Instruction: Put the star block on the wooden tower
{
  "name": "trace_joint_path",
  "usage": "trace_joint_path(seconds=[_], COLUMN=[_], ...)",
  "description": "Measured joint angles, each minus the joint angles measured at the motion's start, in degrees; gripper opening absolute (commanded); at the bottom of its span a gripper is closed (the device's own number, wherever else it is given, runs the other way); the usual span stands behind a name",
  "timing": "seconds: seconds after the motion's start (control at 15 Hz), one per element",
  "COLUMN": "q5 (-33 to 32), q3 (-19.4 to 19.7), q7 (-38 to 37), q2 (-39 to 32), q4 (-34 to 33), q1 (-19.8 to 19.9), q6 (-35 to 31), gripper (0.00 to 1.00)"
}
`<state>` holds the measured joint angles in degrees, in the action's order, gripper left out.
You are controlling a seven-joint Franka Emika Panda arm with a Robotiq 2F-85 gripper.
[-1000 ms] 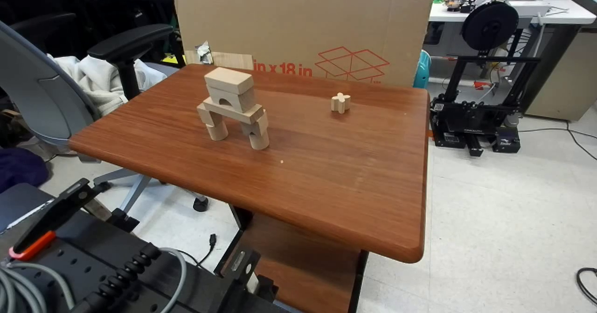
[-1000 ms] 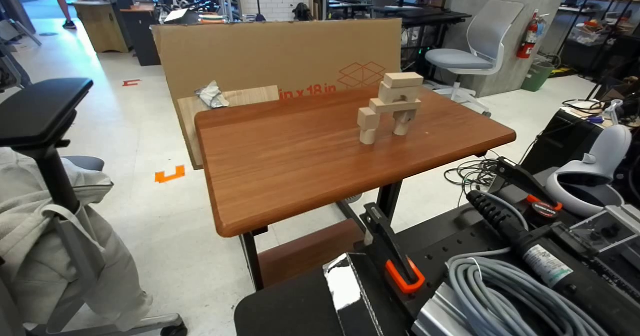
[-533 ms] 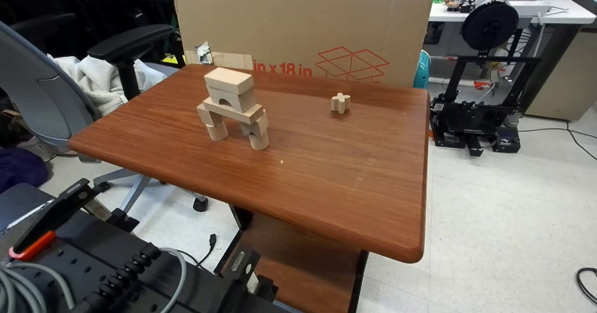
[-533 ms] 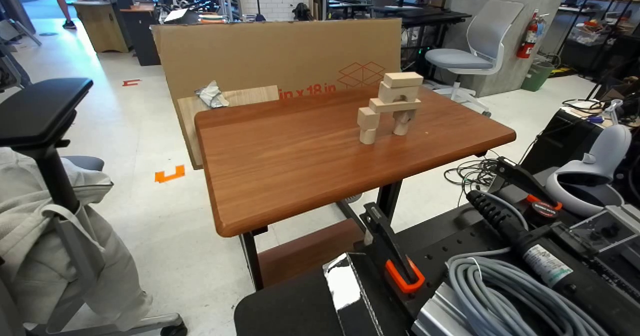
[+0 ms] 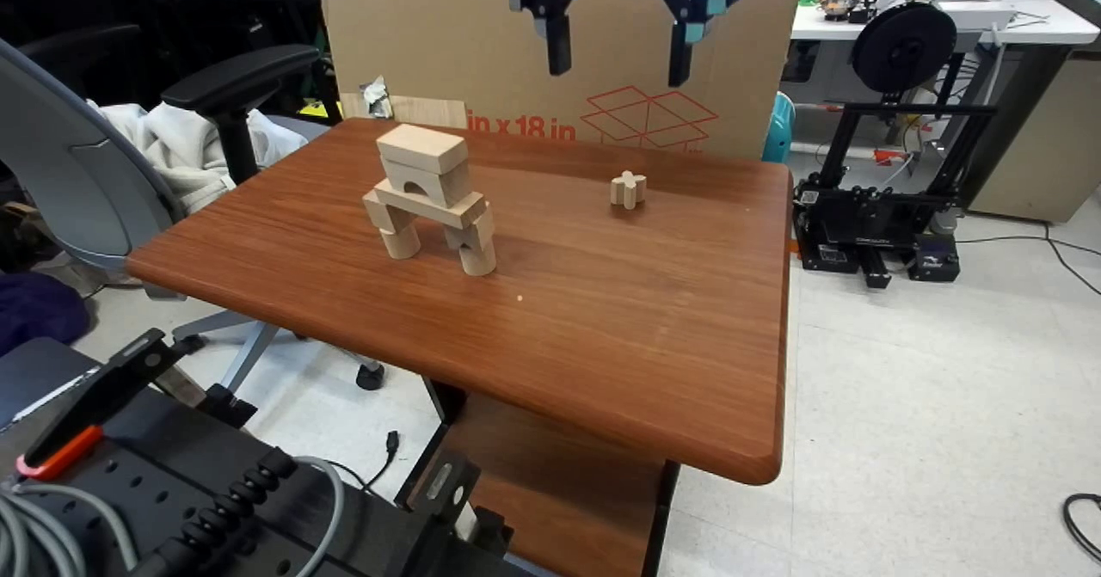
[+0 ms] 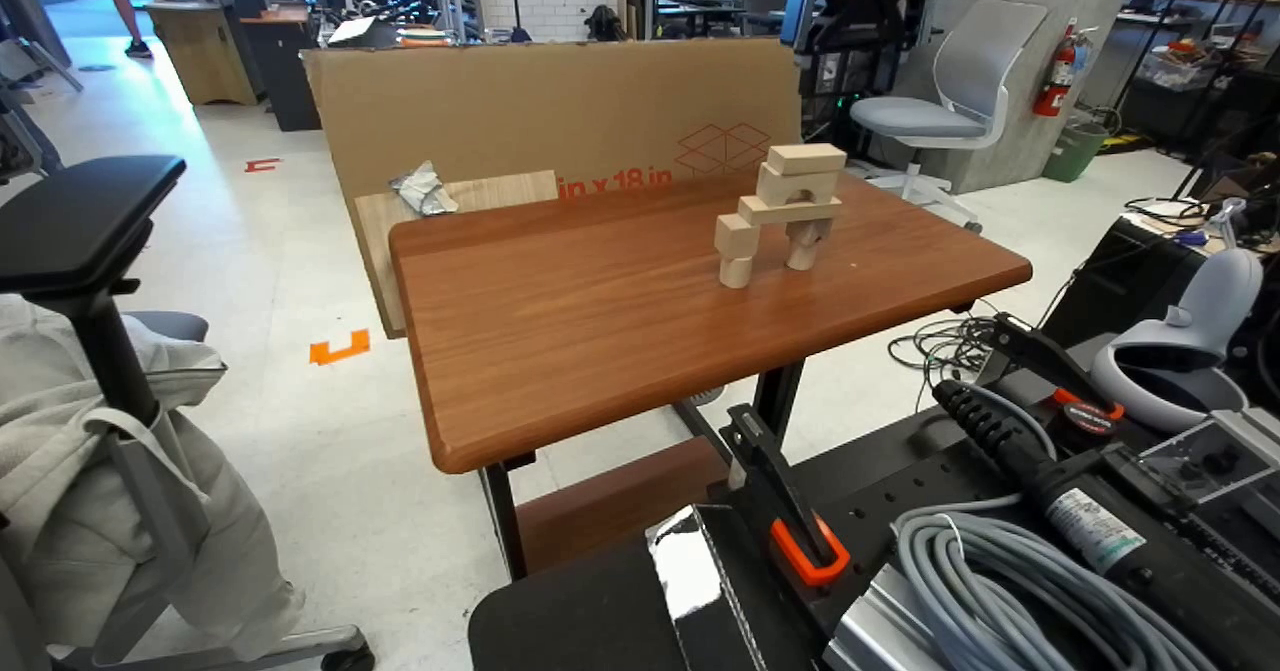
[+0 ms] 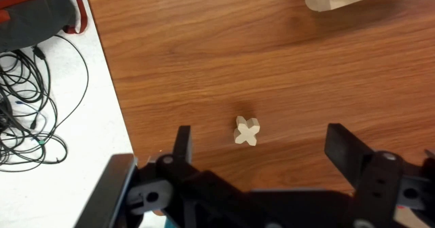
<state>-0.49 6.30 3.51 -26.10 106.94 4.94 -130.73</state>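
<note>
Star block (image 5: 629, 190): standing on desk (image 5: 602, 319), well apart from wooden tower (image 5: 430, 205).
Claw (image 5: 619, 76): above desk, spread wide, gripping nothing.
Cardboard (image 5: 482, 52): behind desk, partly masked by claw in an exterior view.
3D printer (image 5: 873, 220): on floor (image 5: 929, 405) beside desk.

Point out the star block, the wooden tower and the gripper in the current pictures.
Star block (image 7: 246, 134): wrist view, middle of its cross-shaped top face.
Wooden tower (image 5: 437, 188): an exterior view, side of the arched block under the top block.
Gripper (image 5: 618, 71): an exterior view, midway between its fingertips.
</note>
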Motion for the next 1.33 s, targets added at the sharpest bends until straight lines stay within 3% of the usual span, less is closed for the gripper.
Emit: trace_joint_path(seconds=[0.4, 0.8, 0.87, 1.0, 1.33], q5=[0.05, -0.07, -0.14, -0.29, -0.47], q3=[-0.02, -0.45, -0.52, -0.57, -0.57], q7=[-3.91, -4.59, -4.59, -4.59, -4.59], q2=[-13.61, -20.79, -21.38, -22.18, -22.58], q4=[-12.05, -18.98, -19.52, -20.19, -20.40], q1=[0.38, 0.06, -0.09, -0.40, -0.87], q6=[0.04, 0.14, 0.17, 0.22, 0.39], gripper=[1.00, 1.00, 0.75, 0.66, 0.27])
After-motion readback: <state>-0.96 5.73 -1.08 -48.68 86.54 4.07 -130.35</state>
